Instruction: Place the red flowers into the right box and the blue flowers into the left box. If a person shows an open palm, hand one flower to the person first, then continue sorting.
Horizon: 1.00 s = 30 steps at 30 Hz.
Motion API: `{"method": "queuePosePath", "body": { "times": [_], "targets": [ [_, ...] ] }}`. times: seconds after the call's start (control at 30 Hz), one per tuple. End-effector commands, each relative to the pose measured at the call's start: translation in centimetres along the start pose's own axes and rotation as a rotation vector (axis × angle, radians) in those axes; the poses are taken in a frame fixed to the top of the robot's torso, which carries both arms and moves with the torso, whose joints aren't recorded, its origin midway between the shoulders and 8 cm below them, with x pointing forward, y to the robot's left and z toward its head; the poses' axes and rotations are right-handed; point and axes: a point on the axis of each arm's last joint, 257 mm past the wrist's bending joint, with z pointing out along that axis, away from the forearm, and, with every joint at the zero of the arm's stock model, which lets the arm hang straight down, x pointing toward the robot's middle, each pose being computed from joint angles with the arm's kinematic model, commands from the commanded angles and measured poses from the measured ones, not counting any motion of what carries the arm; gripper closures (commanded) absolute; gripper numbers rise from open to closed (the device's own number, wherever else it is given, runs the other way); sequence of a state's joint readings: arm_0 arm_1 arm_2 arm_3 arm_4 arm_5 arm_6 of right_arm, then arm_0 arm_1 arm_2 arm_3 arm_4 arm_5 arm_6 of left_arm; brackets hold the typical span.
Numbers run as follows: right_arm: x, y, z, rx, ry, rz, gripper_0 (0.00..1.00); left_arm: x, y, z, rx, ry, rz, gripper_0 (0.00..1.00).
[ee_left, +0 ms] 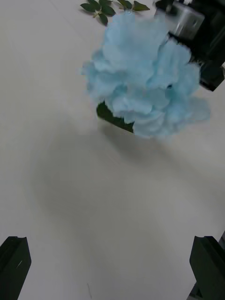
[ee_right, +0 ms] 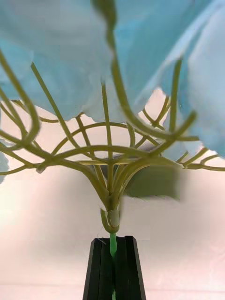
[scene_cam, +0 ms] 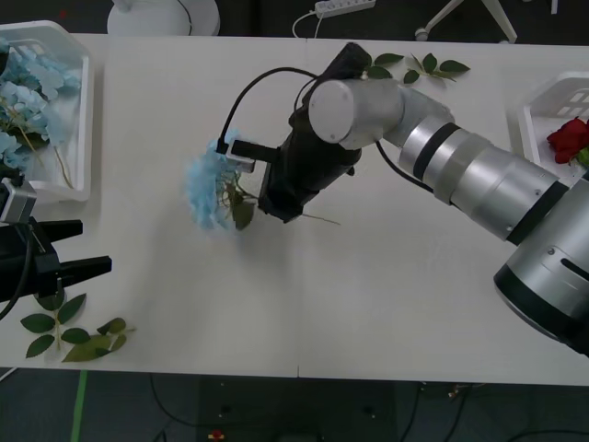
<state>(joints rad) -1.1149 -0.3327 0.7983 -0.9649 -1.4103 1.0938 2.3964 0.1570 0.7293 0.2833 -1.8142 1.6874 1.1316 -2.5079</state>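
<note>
My right arm reaches across to the middle-left of the table. Its right gripper (scene_cam: 253, 203) (ee_right: 112, 251) is shut on the thin green stem of one of the blue flowers (scene_cam: 210, 191) (ee_right: 117, 56) (ee_left: 145, 89), held just above the tabletop. More blue flowers (scene_cam: 23, 92) lie in the left box (scene_cam: 81, 120) at the far left. One of the red flowers (scene_cam: 568, 139) lies in the right box (scene_cam: 538, 115) at the far right. My left gripper (scene_cam: 78, 247) (ee_left: 111, 255) waits open at the near left, pointed toward the held flower.
A loose green leaf sprig (scene_cam: 69, 336) lies near the front left edge. Another leaf sprig (scene_cam: 419, 66) (ee_left: 110, 6) lies at the back of the table behind my right arm. Bare white tabletop (scene_cam: 368, 304) stretches across the front middle.
</note>
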Motion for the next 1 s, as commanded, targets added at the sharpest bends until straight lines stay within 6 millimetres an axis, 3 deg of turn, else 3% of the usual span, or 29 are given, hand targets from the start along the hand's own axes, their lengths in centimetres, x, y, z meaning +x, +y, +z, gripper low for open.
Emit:
{"method": "queuePosePath", "body": {
  "times": [0.03, 0.23, 0.43, 0.77, 1.0],
  "targets": [
    [-5.0, -1.5, -4.3, 0.011, -0.241, 0.104, 1.0, -1.8, -0.9, 0.8, 0.035, -0.036, -0.003, 0.0],
    [-12.5, -2.1, -8.7, 0.048, -0.514, 0.15, 1.0, -2.7, -1.9, 1.4, 0.073, -0.063, -0.03, 0.0],
    [-17.1, -1.5, -11.5, 0.015, -0.683, 0.229, 1.0, -4.5, -3.9, 2.6, 0.141, -0.147, -0.194, 0.0],
    [-21.2, -0.2, -14.4, -0.103, -0.809, 0.342, 1.0, -10.8, -5.6, 5.1, 0.214, -0.367, -0.34, 0.0],
    [-22.7, 0.6, -15.3, -0.146, -0.837, 0.359, 1.0, -15.5, -6.1, 8.4, 0.2, -0.514, -0.398, 0.0]
  ]
}}
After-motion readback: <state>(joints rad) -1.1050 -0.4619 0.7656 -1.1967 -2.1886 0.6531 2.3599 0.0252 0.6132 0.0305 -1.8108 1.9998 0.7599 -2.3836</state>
